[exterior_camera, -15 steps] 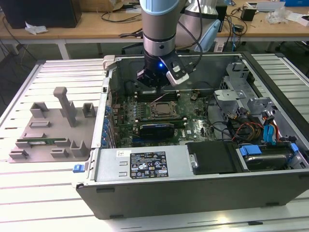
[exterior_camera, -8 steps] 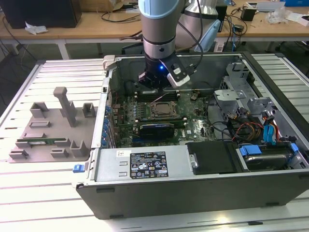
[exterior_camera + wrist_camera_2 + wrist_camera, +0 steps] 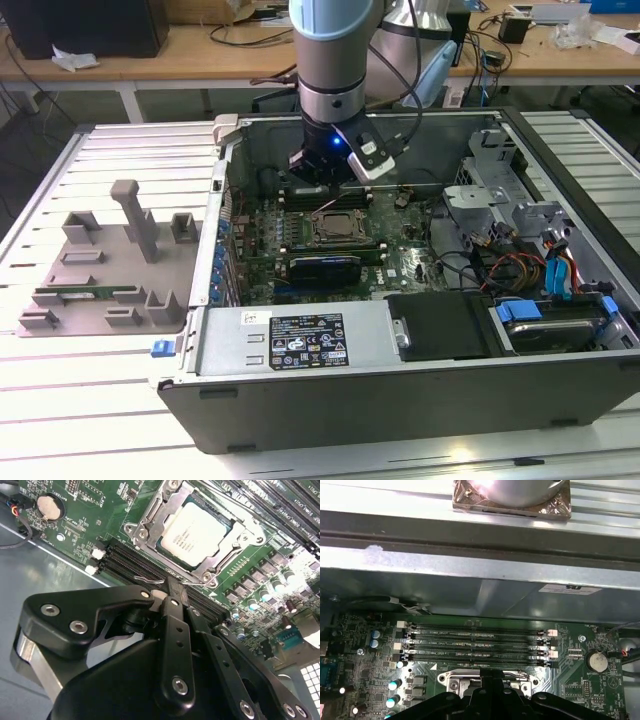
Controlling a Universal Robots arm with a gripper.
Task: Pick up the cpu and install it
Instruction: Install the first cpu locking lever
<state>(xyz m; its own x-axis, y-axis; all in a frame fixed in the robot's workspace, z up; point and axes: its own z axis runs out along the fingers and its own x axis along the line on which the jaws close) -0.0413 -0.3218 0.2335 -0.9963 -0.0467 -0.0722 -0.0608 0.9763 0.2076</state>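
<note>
One pair of black fingers [image 3: 170, 592] is pressed together with nothing between them, their tips hanging just above the motherboard [image 3: 100, 525] at the edge of the CPU socket [image 3: 197, 535]. The cpu [image 3: 196, 534] lies flat in that socket, just beyond the fingertips and apart from them, inside its metal frame. In the exterior view, the gripper [image 3: 330, 190] hangs inside the open computer case [image 3: 420, 395], which rests on the tabletop [image 3: 90, 400].

A brushed, silvery metal cpu [image 3: 197, 532] sits matt within its shiny steel socket frame [image 3: 150, 517] on a glossy green motherboard [image 3: 100, 515]. The gripper [image 3: 172, 592] shows matt black metal links with bright bolts; the computer case [image 3: 400, 395] is dull grey sheet metal
</note>
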